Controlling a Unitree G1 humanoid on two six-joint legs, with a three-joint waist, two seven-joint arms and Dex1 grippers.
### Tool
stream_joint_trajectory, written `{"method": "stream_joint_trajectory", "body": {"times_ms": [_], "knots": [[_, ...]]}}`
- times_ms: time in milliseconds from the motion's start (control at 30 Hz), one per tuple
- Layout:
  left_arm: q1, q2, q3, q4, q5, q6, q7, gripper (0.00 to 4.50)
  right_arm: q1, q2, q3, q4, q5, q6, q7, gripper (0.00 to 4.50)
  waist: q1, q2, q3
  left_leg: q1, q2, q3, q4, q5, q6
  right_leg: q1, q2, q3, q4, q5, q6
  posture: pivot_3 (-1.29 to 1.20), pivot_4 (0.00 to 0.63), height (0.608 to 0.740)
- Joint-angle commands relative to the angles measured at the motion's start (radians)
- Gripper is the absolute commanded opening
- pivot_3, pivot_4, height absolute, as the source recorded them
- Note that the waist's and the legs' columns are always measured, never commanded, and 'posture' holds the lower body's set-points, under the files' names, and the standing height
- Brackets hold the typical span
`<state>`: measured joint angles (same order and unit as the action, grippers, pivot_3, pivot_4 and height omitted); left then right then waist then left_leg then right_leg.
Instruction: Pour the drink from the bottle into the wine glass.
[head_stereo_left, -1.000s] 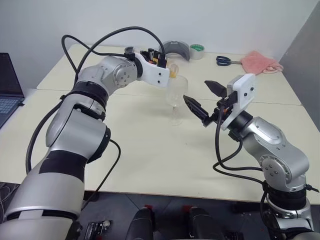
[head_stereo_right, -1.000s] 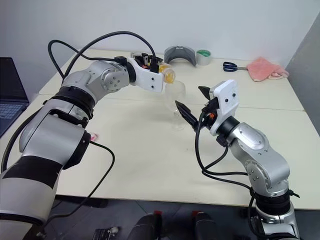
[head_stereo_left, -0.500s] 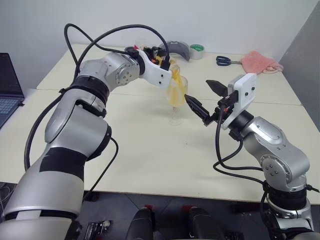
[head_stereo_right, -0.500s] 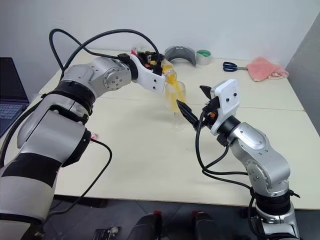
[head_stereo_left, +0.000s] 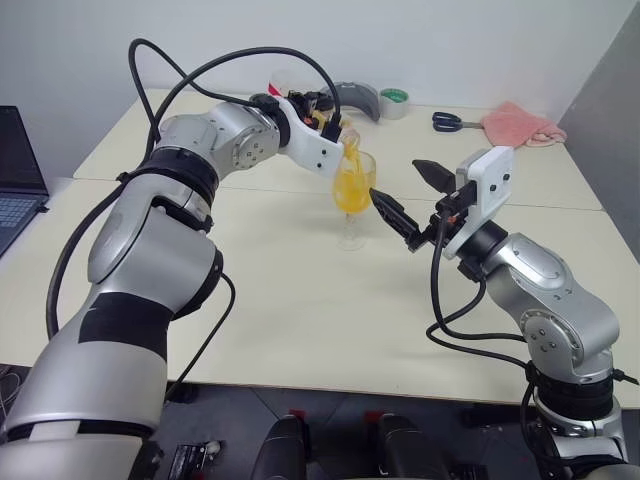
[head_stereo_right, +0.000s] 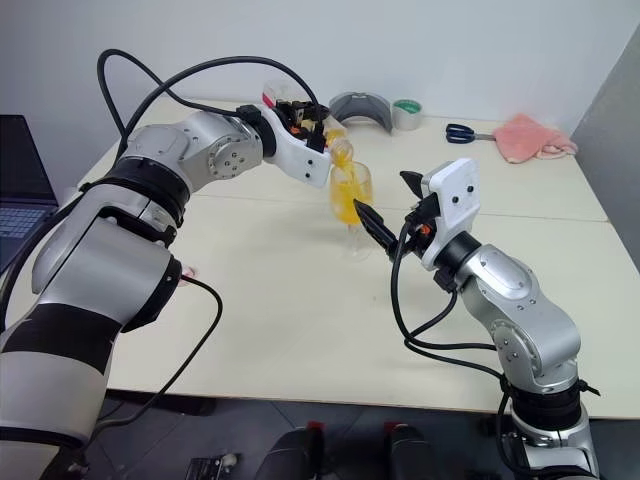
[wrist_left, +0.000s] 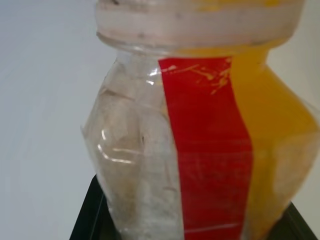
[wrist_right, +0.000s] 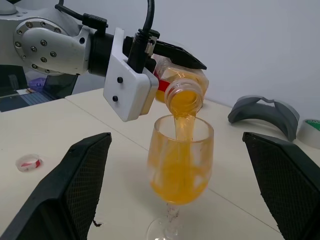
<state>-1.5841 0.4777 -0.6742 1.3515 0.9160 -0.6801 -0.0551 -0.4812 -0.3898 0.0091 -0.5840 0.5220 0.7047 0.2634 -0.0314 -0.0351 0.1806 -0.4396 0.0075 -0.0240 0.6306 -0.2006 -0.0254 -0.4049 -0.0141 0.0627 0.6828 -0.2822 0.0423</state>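
Step in hand: pouring; the drink (wrist_right: 176, 127) runs in a stream from the bottle mouth into the bowl of the wine glass (wrist_right: 180, 165).
Left gripper (wrist_right: 172, 52): fingers clamped on the bottle (wrist_right: 176, 80), which is tipped mouth-down just over the glass rim.
Bottle contents: in the left wrist view orange liquid lies to one side of the red label strip (wrist_left: 207, 145), while the other side of the body looks empty; some drink appears to remain.
Wine glass: upright on the tabletop (head_stereo_left: 300, 290) at table centre, bowl roughly half full, foot resting flat.
Right gripper (head_stereo_left: 405, 200): fingers spread wide, holding nothing, at about 3 o'clock of the glass, one fingertip close beside the bowl; contact cannot be told.
Background items: grey curved holder (head_stereo_left: 352, 98), tape roll (head_stereo_left: 393, 100), scissors (head_stereo_left: 447, 122) and pink cloth (head_stereo_left: 520, 125) lie well apart at 12 to 2 o'clock; a small tape ring (wrist_right: 28, 162) lies on the tabletop.
Technique advised: hold the mouth centred over the rim, keep the tilt gentle so the stream stays thin, and watch the level.
Risk judged: a sudden extra tilt could splash or overfill; a nudge from the right fingertip could topple the stemmed glass.
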Motion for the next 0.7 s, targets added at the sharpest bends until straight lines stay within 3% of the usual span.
{"method": "stream_joint_trajectory", "body": {"times_ms": [33, 267, 700], "knots": [[-0.055, 0.014, -0.008, -0.004, 0.01, 0.009, 0.031, 1.71, -0.01, -0.003, -0.026, -0.028, -0.007, -0.018, 0.004, 4.5, 0.0, 0.0, 0.0, 0.0, 0.0, 0.0, 0.0, 0.0, 0.0, 0.0, 0.0, 0.0, 0.0, 0.0, 0.0, 0.0, 0.15, 0.74], [-0.052, 0.014, 0.003, 0.0, -0.007, 0.007, 0.019, 1.71, -0.01, -0.001, -0.027, -0.027, -0.009, -0.018, 0.009, 4.5, 0.0, 0.0, 0.0, 0.0, 0.0, 0.0, 0.0, 0.0, 0.0, 0.0, 0.0, 0.0, 0.0, 0.0, 0.0, 0.0, 0.15, 0.74], [0.003, 0.003, 0.199, -0.018, -0.25, -0.026, -0.221, 1.71, -0.008, -0.002, -0.024, -0.021, -0.014, -0.016, 0.029, 4.5, 0.0, 0.0, 0.0, 0.0, 0.0, 0.0, 0.001, 0.0, 0.0, 0.0, 0.0, 0.0, 0.001, 0.0, 0.0, 0.0, 0.15, 0.74]]}}
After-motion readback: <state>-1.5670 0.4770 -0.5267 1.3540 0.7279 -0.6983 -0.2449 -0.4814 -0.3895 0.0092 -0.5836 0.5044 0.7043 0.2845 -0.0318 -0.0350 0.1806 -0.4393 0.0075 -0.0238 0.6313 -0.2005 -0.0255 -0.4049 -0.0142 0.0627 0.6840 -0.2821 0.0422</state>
